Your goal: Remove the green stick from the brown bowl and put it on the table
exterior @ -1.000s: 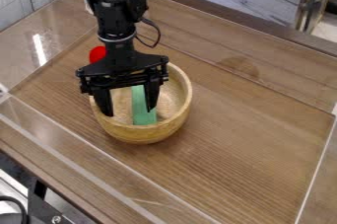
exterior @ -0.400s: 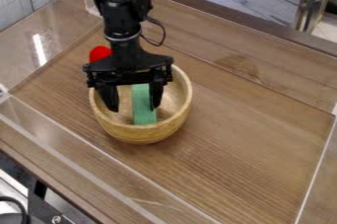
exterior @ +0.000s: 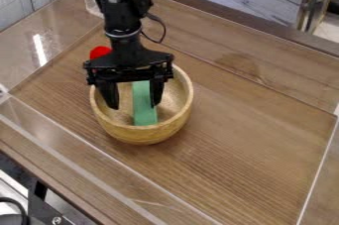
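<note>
The brown bowl (exterior: pixel 177 114) sits on the table (exterior: pixel 252 160) left of centre. Inside it the green stick (exterior: pixel 143 107) leans lengthwise, its lower end resting near the bowl's front wall. My gripper (exterior: pixel 133 97) points straight down into the bowl, open, with one black finger (exterior: pixel 107 98) left of the stick and the other to its right. The fingers straddle the stick's upper part and I cannot tell whether they touch it. The stick's top end is hidden behind the gripper body.
A small red object (exterior: pixel 98 54) lies on the table just behind the bowl's left side, partly hidden by the arm. Low clear plastic walls (exterior: pixel 79 160) edge the table at the front and left. A pale planked wall runs behind.
The gripper has shifted only slightly over the bowl. The stick and bowl have not moved, and the jaws stay open.
</note>
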